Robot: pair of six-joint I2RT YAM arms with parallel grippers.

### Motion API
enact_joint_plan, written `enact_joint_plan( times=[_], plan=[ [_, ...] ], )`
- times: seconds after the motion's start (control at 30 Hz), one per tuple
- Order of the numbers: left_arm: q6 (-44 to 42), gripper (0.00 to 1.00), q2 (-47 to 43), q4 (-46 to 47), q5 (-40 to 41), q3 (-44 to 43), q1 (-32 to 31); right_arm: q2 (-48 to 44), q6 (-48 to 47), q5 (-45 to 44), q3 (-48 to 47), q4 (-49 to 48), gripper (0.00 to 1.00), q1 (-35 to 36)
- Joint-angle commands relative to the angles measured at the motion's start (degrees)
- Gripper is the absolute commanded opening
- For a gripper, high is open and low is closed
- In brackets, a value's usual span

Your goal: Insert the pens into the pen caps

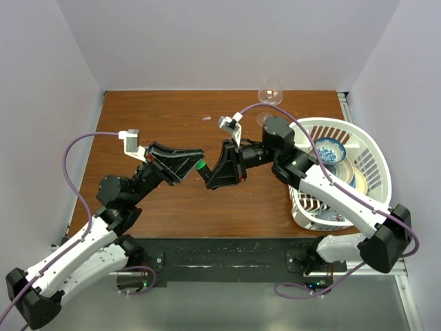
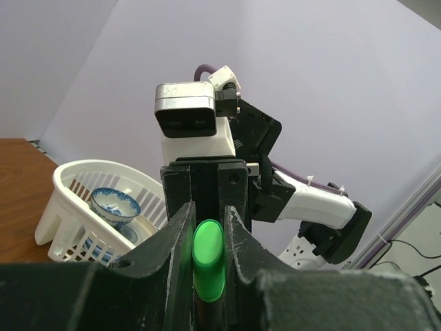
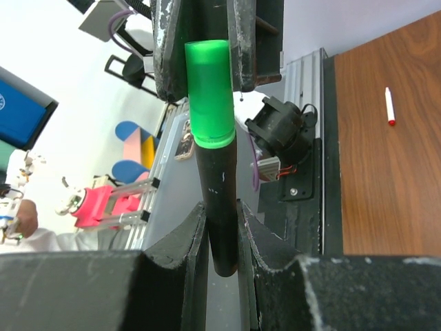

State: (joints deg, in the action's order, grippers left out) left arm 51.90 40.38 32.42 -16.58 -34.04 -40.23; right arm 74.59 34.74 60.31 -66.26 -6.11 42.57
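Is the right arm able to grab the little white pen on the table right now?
Probably not yet: the right gripper is shut on the black marker, with the left gripper on its green cap. The white pen itself lies in the open.

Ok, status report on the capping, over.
Left gripper shut on green cap. Right gripper shut on black marker. Cap sits on marker's end, mid-air over table. Nothing blocking in view.

White-shelled arms [image 1: 76, 252] with black joints, looping purple cables [image 1: 67, 162], scuffed black left end effector [image 2: 208, 221] and right end effector [image 3: 220, 210].
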Motion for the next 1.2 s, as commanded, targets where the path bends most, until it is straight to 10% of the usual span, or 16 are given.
enact_joint_plan(
  times=[0.0,0.57,0.87,1.17],
  plan=[
    [1.28,0.00,4.53,-21.08,-25.17,4.51,-4.16,1.87,-2.30,-18.04,-13.53,-12.88,0.00,-2.93],
    [1.80,0.00,4.53,-28.29,-24.64,6.71,-4.42,6.71,-3.45,-15.14,-19.78,-11.38,0.00,-6.88],
    [10.15,0.00,6.81,-15.20,-25.08,7.95,-4.77,10.49,-0.91,-16.90,-20.93,-14.71,0.00,-6.79],
    [5.59,0.00,8.49,-26.51,-22.28,4.26,-5.21,11.63,-1.52,-17.69,-22.51,-14.55,0.00,-6.88]
  ],
)
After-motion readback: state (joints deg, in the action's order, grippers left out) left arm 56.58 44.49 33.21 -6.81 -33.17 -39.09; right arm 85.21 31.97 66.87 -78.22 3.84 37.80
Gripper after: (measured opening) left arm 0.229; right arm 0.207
